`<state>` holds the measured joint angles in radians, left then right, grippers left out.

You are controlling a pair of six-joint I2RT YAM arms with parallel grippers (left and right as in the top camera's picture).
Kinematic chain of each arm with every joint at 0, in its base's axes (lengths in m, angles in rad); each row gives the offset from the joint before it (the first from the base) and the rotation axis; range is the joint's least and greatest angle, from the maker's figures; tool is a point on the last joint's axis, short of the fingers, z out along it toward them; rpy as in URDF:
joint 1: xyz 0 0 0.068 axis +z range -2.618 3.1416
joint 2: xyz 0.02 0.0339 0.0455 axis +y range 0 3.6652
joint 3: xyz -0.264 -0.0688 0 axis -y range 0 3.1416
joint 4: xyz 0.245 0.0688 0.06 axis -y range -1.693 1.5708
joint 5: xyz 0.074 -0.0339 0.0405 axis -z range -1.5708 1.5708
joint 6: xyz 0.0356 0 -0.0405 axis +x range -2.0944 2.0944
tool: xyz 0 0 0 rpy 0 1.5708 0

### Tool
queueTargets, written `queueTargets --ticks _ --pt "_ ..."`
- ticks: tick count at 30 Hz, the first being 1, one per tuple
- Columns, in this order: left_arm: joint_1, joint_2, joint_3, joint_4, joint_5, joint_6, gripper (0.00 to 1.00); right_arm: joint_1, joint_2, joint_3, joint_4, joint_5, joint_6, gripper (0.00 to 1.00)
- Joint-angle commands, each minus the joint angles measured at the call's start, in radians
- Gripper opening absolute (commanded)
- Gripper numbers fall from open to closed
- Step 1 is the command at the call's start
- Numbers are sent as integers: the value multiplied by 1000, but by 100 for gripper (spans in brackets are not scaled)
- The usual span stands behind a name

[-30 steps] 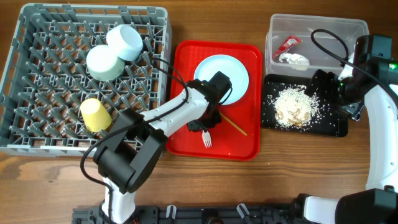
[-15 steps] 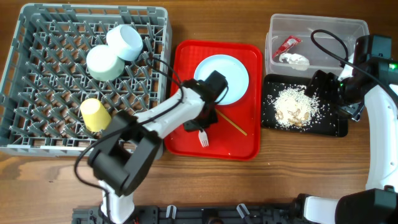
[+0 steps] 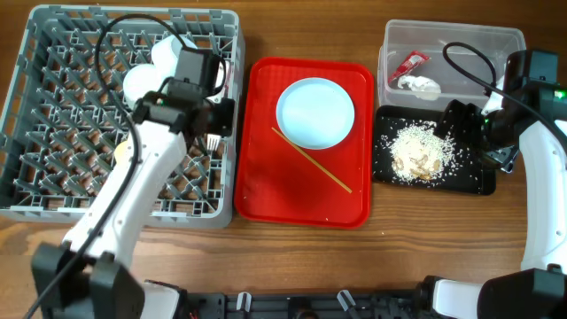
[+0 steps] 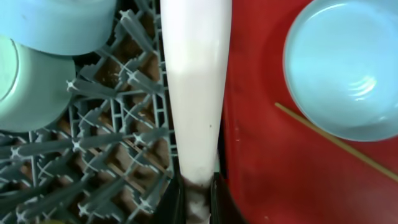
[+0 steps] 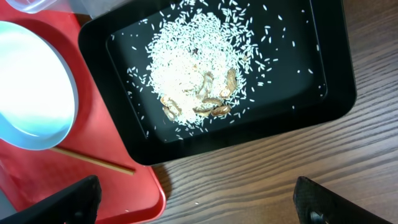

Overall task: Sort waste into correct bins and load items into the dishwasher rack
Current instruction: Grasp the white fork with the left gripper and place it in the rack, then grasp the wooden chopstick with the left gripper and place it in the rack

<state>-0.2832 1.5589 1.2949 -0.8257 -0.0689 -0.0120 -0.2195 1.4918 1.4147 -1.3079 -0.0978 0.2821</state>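
My left gripper (image 3: pixel 215 124) is shut on the white plastic fork (image 3: pixel 213 140) and holds it over the right edge of the grey dishwasher rack (image 3: pixel 62 177). In the left wrist view the fork's handle (image 4: pixel 196 81) runs up from the jaws (image 4: pixel 198 198). The pale-green bowl (image 3: pixel 140 85), light-blue bowl (image 3: pixel 160 53) and yellow cup (image 3: pixel 119 152) sit in the rack, partly hidden by the arm. The pale-blue plate (image 3: pixel 315 112) and one chopstick (image 3: pixel 310 159) lie on the red tray (image 3: pixel 292 199). My right gripper (image 3: pixel 461 122) is open and empty above the black tray (image 3: pixel 474 182) of rice crumbs (image 3: pixel 421 151).
The clear tub (image 3: pixel 496 37) at the back right holds the red wrapper (image 3: pixel 409 64) and white tissue (image 3: pixel 419 84). The right wrist view shows the black tray (image 5: pixel 323 93), rice (image 5: pixel 193 68), plate (image 5: pixel 31 87), chopstick (image 5: pixel 93 160) and bare wooden table (image 5: pixel 261 174).
My left gripper lifted the fork off the red tray and carried it left and back to the rack's right edge. The right arm has not moved.
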Motion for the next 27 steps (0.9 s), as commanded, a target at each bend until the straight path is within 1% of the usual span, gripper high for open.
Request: queueTargets --ticks 1,2,3,4,5,6,7,10,11,12,14,16,19,20,21,24,25,26,27 --pt "27 77 -1 23 -12 57 6 -3 -18 18 2 -15 -21 100" --pt "32 95 -1 30 -12 57 11 -3 -18 18 1 -15 -21 100" --pt "37 111 -1 34 -12 57 25 -3 -18 18 0 -15 -21 100" --pt "40 118 -1 34 -12 57 34 -3 -18 18 0 -15 -20 100" --pt "40 119 -1 37 -12 57 38 -3 -18 18 0 -15 -20 100" --pt "40 119 -1 42 -12 57 49 -3 -18 18 0 -15 -20 100" --pt "39 118 -1 50 -11 57 53 -3 -18 18 0 -15 -21 100" --pt "38 109 16 59 -10 54 58 -3 -18 18 -2 -15 -21 100" --pt "38 101 22 59 -11 51 61 -3 -18 18 -2 -15 -21 100" --pt "36 87 26 58 -9 48 61 -3 -18 18 -2 -15 -21 100" --pt "18 53 27 55 13 -6 61 -3 -18 18 -1 -15 -21 100" --pt "-11 24 27 48 110 -36 61 -3 -18 18 1 -15 -21 100" --pt "-105 9 27 55 322 -151 60 -3 -18 18 2 -15 -21 100" --pt "-161 16 27 68 357 -233 63 -3 -18 18 3 -15 -21 99" --pt "-210 26 27 83 355 -300 64 -3 -18 18 4 -15 -20 100" --pt "-348 87 27 130 272 -552 69 -3 -18 18 5 -15 -21 100" --pt "-397 128 27 143 198 -672 68 -3 -18 18 6 -15 -21 100" --pt "-418 152 27 148 163 -733 67 -3 -18 18 6 -15 -21 100" --pt "-439 180 27 155 133 -798 64 -3 -18 18 5 -15 -21 100"
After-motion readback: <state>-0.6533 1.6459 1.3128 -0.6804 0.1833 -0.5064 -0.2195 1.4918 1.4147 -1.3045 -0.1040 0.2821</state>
